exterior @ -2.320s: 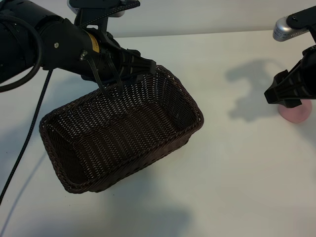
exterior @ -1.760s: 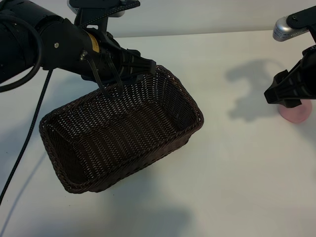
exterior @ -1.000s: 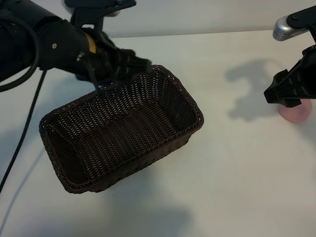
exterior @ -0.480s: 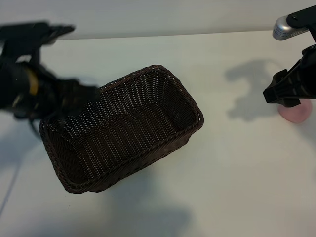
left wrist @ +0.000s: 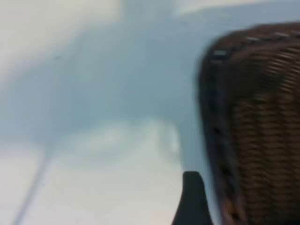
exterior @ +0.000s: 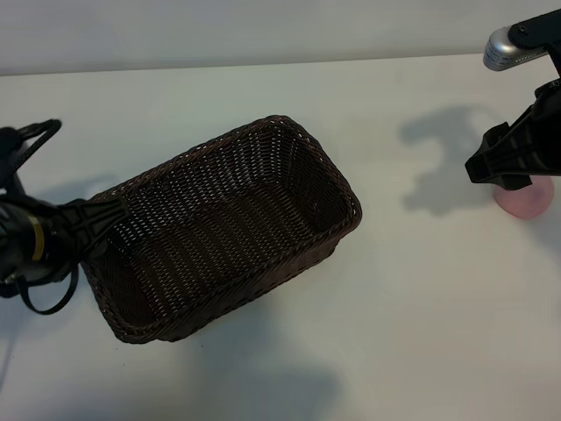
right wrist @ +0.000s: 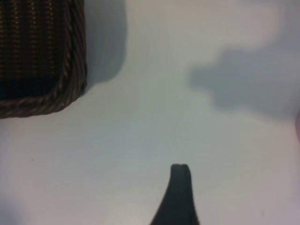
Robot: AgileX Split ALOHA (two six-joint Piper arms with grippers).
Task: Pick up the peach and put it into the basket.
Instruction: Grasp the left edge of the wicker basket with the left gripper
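The dark-brown woven basket (exterior: 219,228) lies in the middle of the white table and holds nothing; it also shows in the left wrist view (left wrist: 253,122) and the right wrist view (right wrist: 42,51). The pale-pink peach (exterior: 528,201) sits on the table at the far right edge, partly hidden under my right gripper (exterior: 502,172), which hangs well above the table, open and holding nothing. My left gripper (exterior: 95,219) is low at the far left, beside the basket's left end, open and holding nothing. One dark finger (left wrist: 192,199) shows next to the wicker wall without touching it.
The right arm casts a shadow (exterior: 443,167) on the table between the basket and the peach. A black cable loop (exterior: 44,294) hangs from the left arm near the basket's left corner. Bare white table (exterior: 412,316) lies in front of the basket.
My left arm has swung from the basket's back rim down to the table's left side. The basket, the peach and the right arm have stayed put.
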